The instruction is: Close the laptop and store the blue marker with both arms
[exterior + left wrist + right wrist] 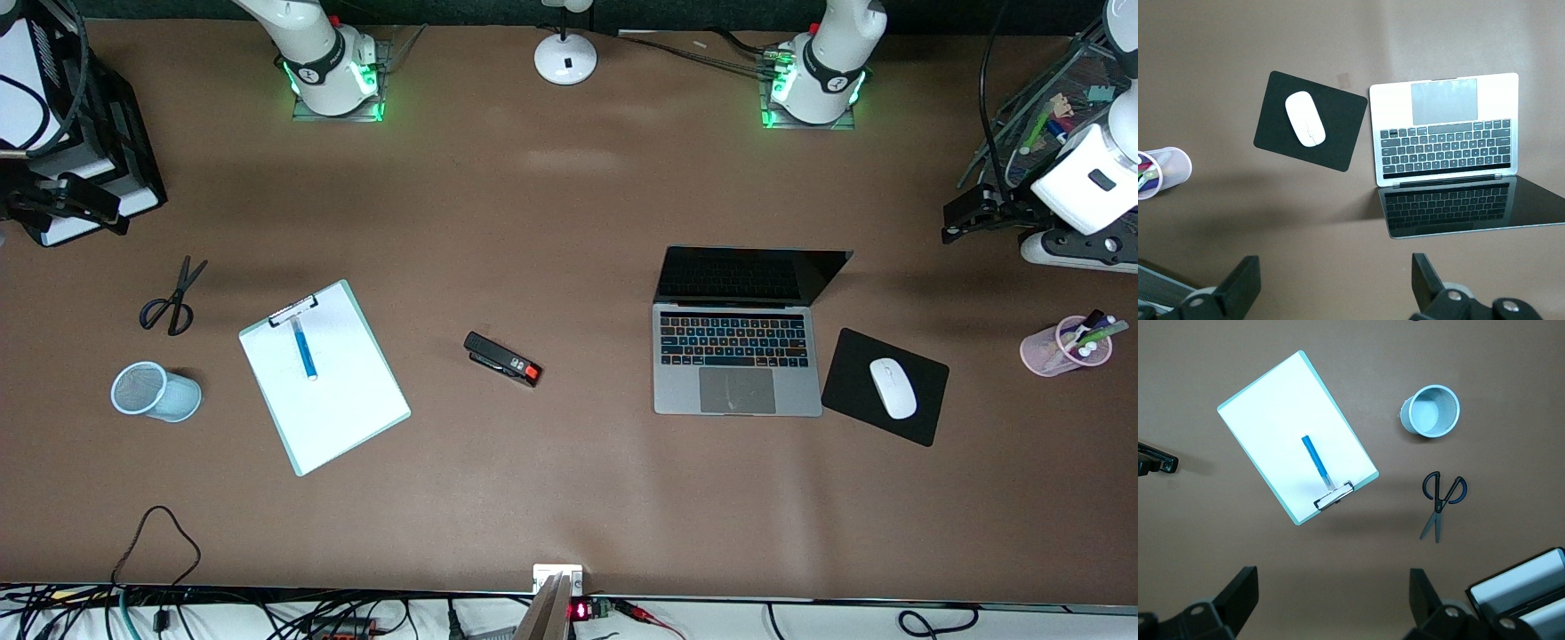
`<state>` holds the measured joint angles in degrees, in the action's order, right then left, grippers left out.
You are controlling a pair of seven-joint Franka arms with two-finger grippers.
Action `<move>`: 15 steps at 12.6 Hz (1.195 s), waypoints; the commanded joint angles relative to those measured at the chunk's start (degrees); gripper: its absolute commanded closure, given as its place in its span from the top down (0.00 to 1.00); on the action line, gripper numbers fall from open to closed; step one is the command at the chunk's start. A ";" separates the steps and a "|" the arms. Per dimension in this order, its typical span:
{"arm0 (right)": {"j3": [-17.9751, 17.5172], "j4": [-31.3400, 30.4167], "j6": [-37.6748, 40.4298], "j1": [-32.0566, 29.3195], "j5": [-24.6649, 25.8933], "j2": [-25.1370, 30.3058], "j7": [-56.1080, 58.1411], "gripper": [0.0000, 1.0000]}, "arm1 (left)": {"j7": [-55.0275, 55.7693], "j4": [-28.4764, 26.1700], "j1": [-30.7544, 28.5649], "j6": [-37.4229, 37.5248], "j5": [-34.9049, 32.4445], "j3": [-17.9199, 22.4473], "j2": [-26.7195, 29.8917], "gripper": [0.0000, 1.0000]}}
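Both grippers hang high with fingers spread wide, holding nothing; the left gripper is over bare table by the open laptop; the right gripper is over bare table by the clipboard, where the blue marker lies; brown table lies open around both.

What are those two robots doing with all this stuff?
Nothing is being held yet. The laptop sits open beside a mouse on its pad. The blue marker lies on the white clipboard, near a blue mesh cup. The left claw hangs open over the table by the laptop, and the right claw hangs open by the clipboard.
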<state>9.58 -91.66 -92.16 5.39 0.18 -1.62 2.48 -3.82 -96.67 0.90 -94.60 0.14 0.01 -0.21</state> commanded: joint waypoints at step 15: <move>-0.35 -0.62 -0.39 0.41 0.61 -0.66 -0.19 1.00 | -0.67 0.69 -0.37 0.12 -1.20 -0.27 -0.49 1.00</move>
<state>9.49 -91.70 -92.17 5.63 0.18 -1.95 2.48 -3.82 -96.67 0.88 -94.61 0.14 0.05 -0.28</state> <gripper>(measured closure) 0.000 0.000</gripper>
